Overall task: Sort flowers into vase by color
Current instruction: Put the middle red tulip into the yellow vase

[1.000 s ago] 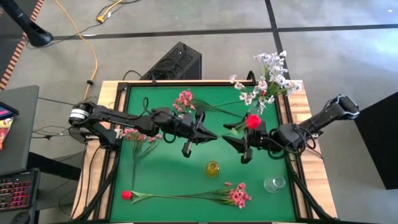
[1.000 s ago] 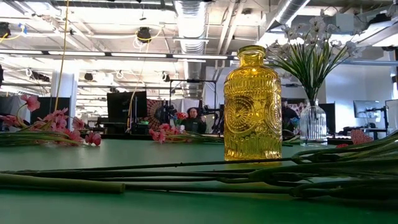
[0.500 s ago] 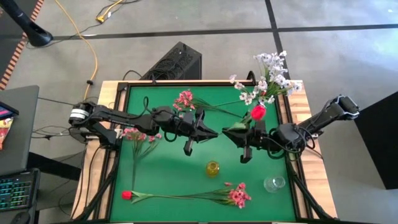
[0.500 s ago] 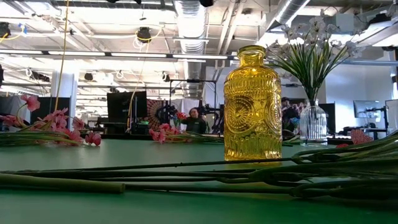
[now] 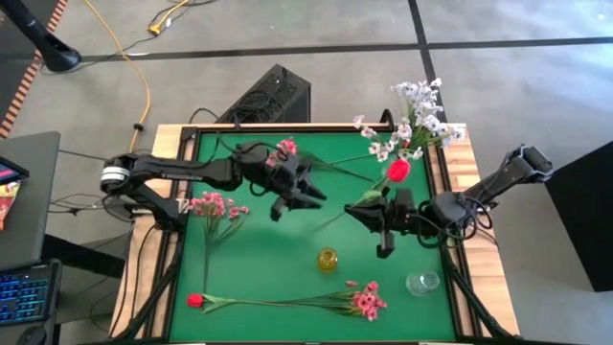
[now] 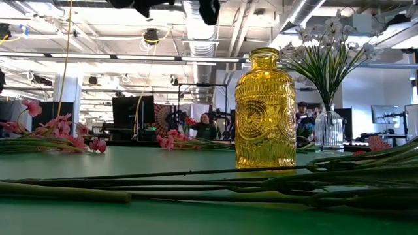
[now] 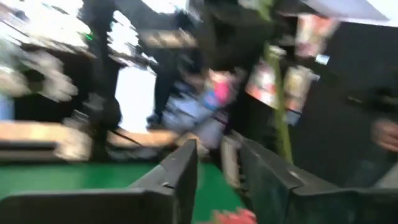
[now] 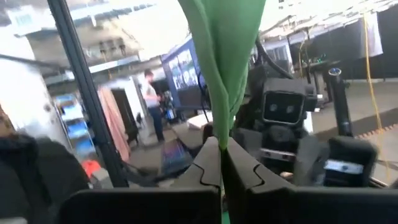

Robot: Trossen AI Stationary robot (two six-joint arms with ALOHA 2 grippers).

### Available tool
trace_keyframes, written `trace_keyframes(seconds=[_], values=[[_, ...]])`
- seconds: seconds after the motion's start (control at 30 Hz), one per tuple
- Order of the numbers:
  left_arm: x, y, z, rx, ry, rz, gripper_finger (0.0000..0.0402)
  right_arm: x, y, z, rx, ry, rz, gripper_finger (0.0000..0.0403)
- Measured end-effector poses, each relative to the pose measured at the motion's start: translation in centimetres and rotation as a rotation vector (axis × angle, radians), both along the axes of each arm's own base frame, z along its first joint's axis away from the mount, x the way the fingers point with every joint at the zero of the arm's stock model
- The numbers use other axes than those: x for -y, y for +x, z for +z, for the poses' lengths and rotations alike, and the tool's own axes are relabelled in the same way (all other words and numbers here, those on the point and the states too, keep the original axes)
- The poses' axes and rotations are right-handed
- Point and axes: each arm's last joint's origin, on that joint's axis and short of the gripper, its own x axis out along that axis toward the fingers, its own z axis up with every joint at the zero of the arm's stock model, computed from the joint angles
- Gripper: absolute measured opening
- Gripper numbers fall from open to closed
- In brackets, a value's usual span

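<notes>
- The left wrist view is smeared throughout; a pink patch [image 7: 235,216] at its lower edge may be a blossom, cut off by the frame.
- In the right wrist view the green leaf [image 8: 225,56] runs out of the picture's top, so its flower is hidden.
- In the low view, dark arm parts [image 6: 209,10] are cropped at the top edge.
- Far people there are too small to tell.
</notes>
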Motion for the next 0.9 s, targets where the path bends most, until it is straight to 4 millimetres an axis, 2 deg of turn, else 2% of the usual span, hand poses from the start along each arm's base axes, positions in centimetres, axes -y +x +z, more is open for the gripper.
trace_keyframes(seconds=[0.13,0.3,0.43,0.6,0.73,0.9], values=[[-1.3,-0.7,-0.7,-0.135,-0.054,-0.046,0.0146,-0.9,-0.1,0.7,-0.128,-0.073,0.059,0.0025],[-2.2,-1.3,-1.8,-0.266,-0.065,-0.017,0.0147,-1.5,-0.4,-0.1,-0.298,-0.052,0.114,0.0026],[-2.2,-1.5,-2.7,-0.348,-0.059,-0.011,0.0142,-1.8,-0.1,-0.9,-0.345,-0.006,0.115,0.0025],[-2.1,-2.2,-3.6,-0.457,-0.028,-0.006,0.0140,-2.8,1.1,-2.6,-0.415,-0.049,0.118,0.0025],[-1.8,-2.9,-3.9,-0.521,0.013,0.016,0.0139,-3.3,2.1,-4.0,-0.458,-0.074,0.089,0.0025],[-1.4,-3.5,-3.7,-0.543,0.050,0.024,0.0139,-3.4,2.8,-4.5,-0.457,-0.073,0.045,0.0026]])
